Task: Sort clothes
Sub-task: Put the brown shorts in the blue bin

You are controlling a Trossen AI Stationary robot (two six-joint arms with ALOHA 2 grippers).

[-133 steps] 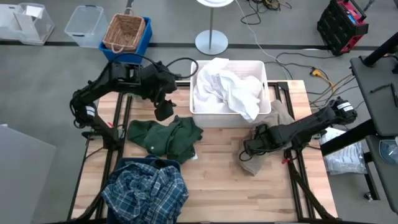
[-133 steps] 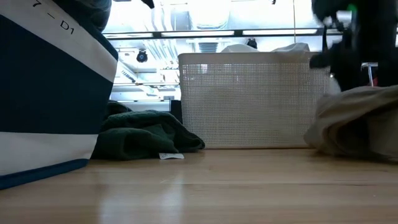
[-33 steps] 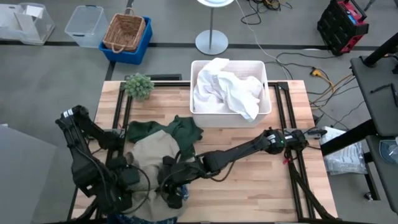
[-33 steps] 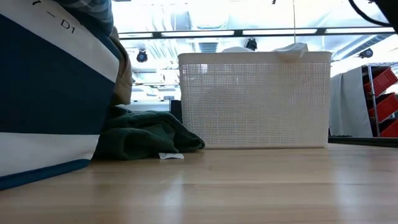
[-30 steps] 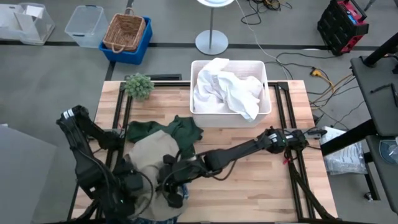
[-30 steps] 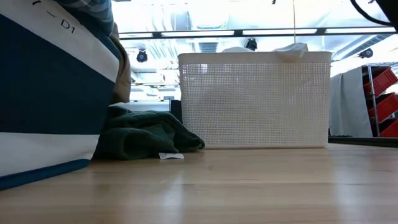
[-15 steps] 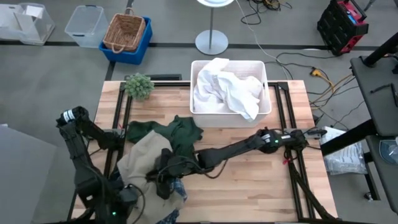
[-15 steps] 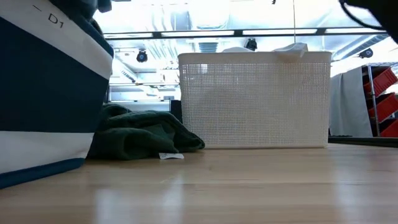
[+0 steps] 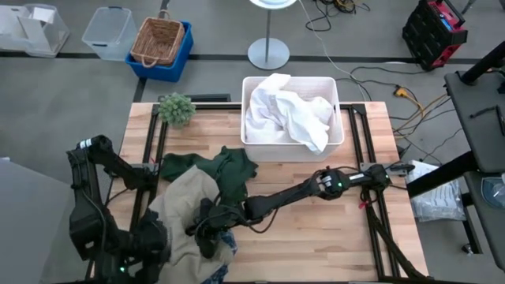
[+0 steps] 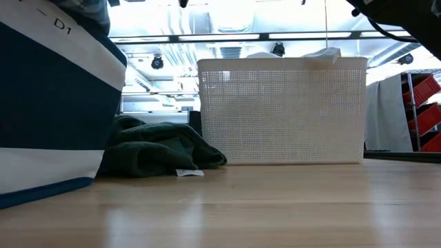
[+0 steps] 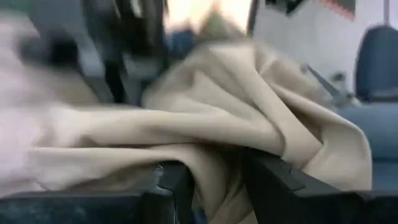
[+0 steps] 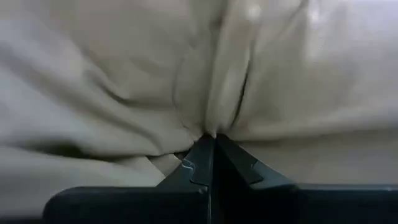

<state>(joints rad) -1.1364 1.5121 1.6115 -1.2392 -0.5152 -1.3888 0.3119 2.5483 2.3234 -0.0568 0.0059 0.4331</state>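
Observation:
A khaki tan garment (image 9: 180, 207) lies crumpled at the table's near left, partly over a dark green garment (image 9: 221, 167) and a blue-and-white plaid one (image 9: 225, 252). My left gripper (image 11: 217, 180) is at its near-left part and is shut on it. My right arm reaches across the table, and my right gripper (image 12: 211, 142) is shut on the garment's right side (image 9: 203, 227). White clothes (image 9: 288, 114) fill the white bin (image 9: 338, 130) at the far edge. The green garment (image 10: 158, 148) rests on the tabletop. My left gripper has a thick bunched fold of the khaki garment (image 11: 214, 158) between its two fingers (image 11: 177, 183). The cloth wells up beyond the fingers in several layers. My right gripper pinches a small pucker of the khaki cloth (image 12: 210, 127) at its fingertips (image 12: 202, 155). Creases run out from the pinch.
A small green plant (image 9: 175, 108) stands at the far left corner. The bin (image 10: 282, 110) stands upright behind bare wood at the table's middle and right (image 9: 316, 237). A navy-and-white thing (image 10: 55, 103) fills the low view's left.
My right gripper has risen with the khaki garment and moved toward the table's left edge. My left gripper has come down and swung toward the near-left corner with the cloth. The garment's near part has been drawn left, covering most of the plaid.

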